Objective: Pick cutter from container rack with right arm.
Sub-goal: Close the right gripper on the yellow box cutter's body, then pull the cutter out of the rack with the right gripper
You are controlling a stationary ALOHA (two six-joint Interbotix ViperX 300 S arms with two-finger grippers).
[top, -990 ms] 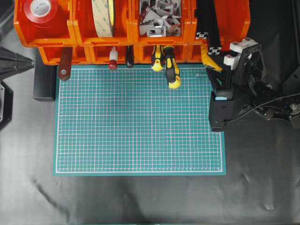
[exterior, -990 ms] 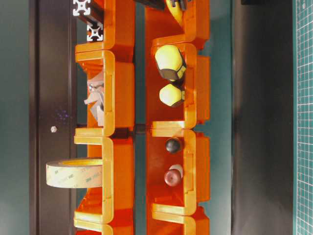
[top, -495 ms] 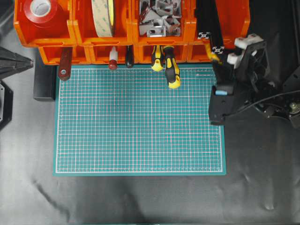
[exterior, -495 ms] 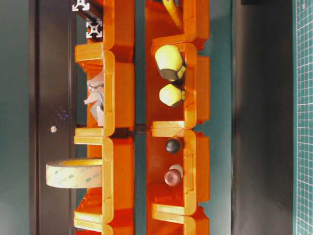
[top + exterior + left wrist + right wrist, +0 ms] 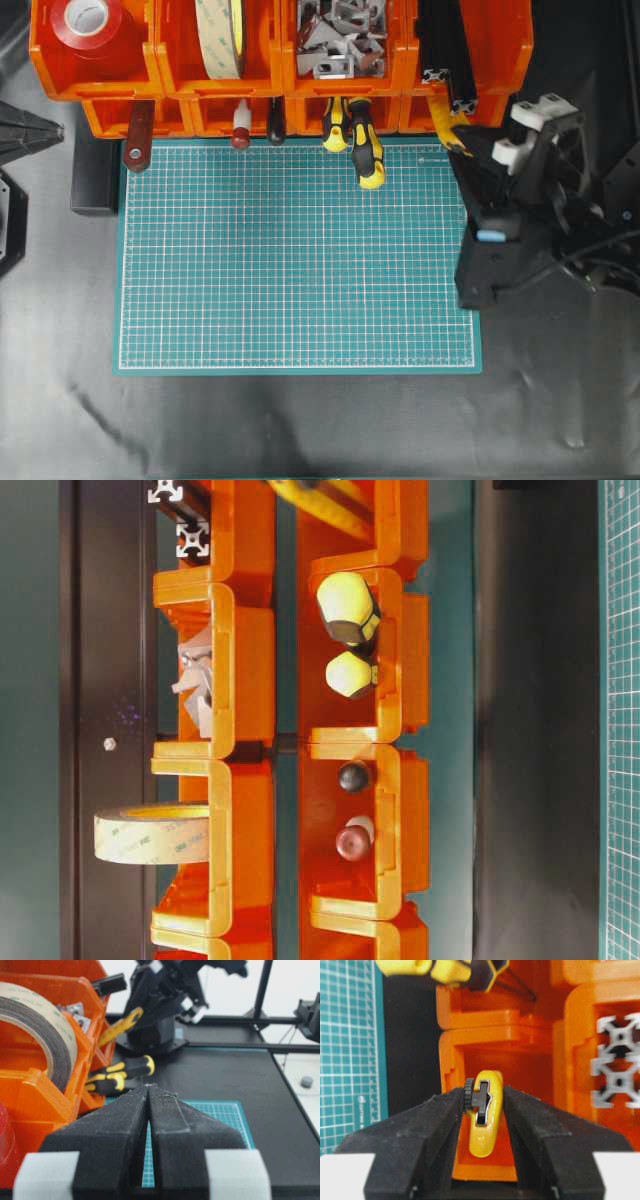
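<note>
The orange container rack (image 5: 283, 82) runs along the back of the table. The cutter (image 5: 447, 124), slim and yellow, sticks out of the rack's lower right bin. My right gripper (image 5: 461, 143) is shut on it. In the right wrist view the cutter (image 5: 485, 1125) sits between the two black fingers (image 5: 432, 1125), with its black slider wheel against the left one, in front of the orange bin (image 5: 485, 1025). From table level the cutter (image 5: 325, 505) slants across the top bin. My left gripper (image 5: 148, 1086) is shut on nothing at the far left (image 5: 66, 131).
A green cutting mat (image 5: 300, 260) covers the table's middle. Two yellow-and-black screwdrivers (image 5: 362, 145) and a red-handled tool (image 5: 138, 140) poke from the lower bins. The upper bins hold a red tape roll (image 5: 88, 22), a beige tape roll (image 5: 222, 35), metal brackets (image 5: 340, 35) and black extrusion bars (image 5: 445, 60).
The right gripper's jaws have narrowed onto the cutter, and the arm has drawn back from the rack toward the front right. The cutter now slants further out of its bin.
</note>
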